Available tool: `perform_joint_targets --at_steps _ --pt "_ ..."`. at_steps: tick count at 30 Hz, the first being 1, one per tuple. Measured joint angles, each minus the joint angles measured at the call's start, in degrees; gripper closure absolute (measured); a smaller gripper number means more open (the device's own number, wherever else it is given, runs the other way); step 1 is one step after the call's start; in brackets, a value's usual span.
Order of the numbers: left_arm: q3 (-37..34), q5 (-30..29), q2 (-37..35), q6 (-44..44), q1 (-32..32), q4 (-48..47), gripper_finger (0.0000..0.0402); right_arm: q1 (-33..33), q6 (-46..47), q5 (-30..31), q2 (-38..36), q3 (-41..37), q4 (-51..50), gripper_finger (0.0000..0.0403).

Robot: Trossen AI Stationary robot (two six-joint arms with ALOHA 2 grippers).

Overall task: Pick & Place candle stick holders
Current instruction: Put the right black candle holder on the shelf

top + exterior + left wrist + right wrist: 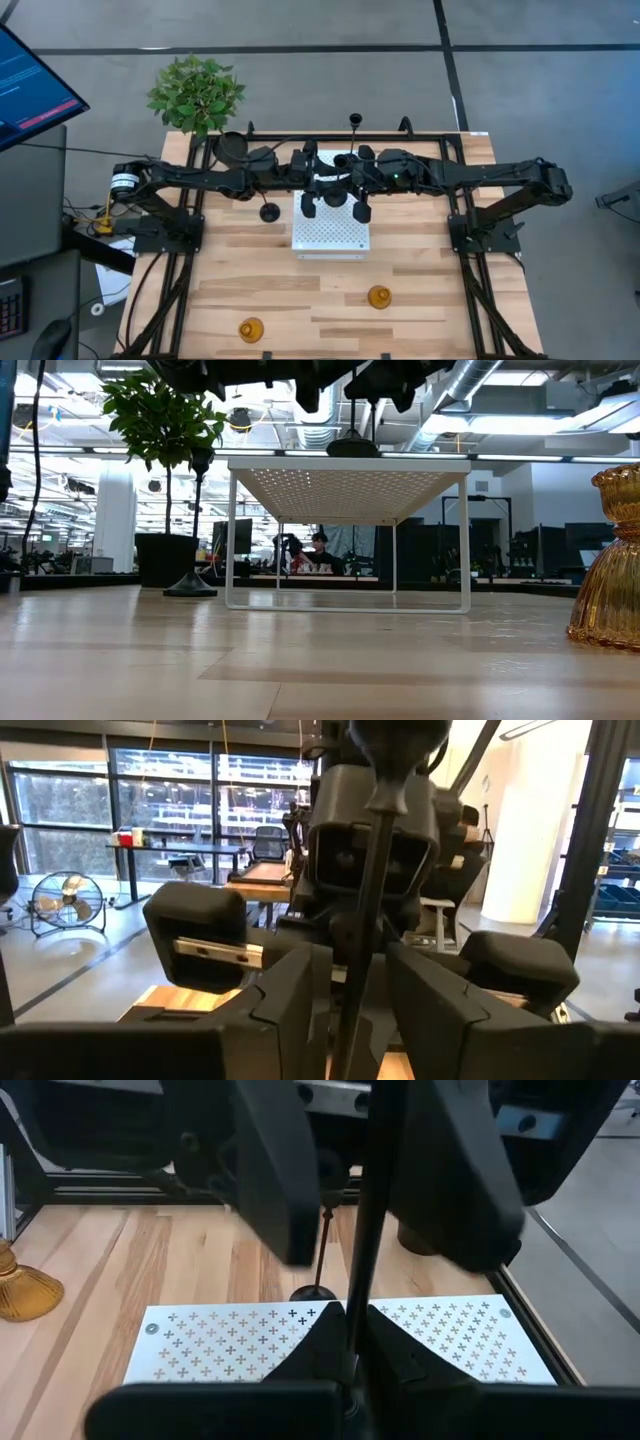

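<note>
A black candle stick holder's thin stem (pixel 368 1210) stands upright over the far part of the white perforated rack (pixel 330 235). My right gripper (pixel 352 1342) is shut on it. My left gripper (pixel 355 1005) is open, one finger on either side of the same stem (pixel 372 880) without touching it. The two grippers face each other above the rack. A second black holder (pixel 268 210) stands on its disc base left of the rack. A third (pixel 354 122) stands at the table's far edge. Two amber holders (pixel 250 329) (pixel 378 297) stand near the front. My right gripper pinches the black holder's thin stem (pixel 356 1305) between its two fingertips, the fingers lying across it. The stem stands upright. In the low view its round base (pixel 353 446) is at the rack's top; whether it rests there or hangs just above, I cannot tell.
A potted plant (pixel 195 92) stands at the far left corner. The rack stands on thin white legs (pixel 232 540) with free room under it. The black arm frames (pixel 180 230) (pixel 480 235) flank the table. Bare wood lies between the rack and the amber holders.
</note>
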Motion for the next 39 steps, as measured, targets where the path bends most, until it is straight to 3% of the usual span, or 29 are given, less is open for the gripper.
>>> perform_joint_targets --at_steps 27,39 --pt "0.0 0.0 -0.5 -0.1 0.0 0.4 0.0377 0.0 0.5 -0.1 0.0 0.0 0.0 0.0401" --pt "0.0 -0.1 -0.5 -0.3 0.0 0.4 0.0383 0.0 0.3 -0.2 0.0 0.0 0.0 0.0391"
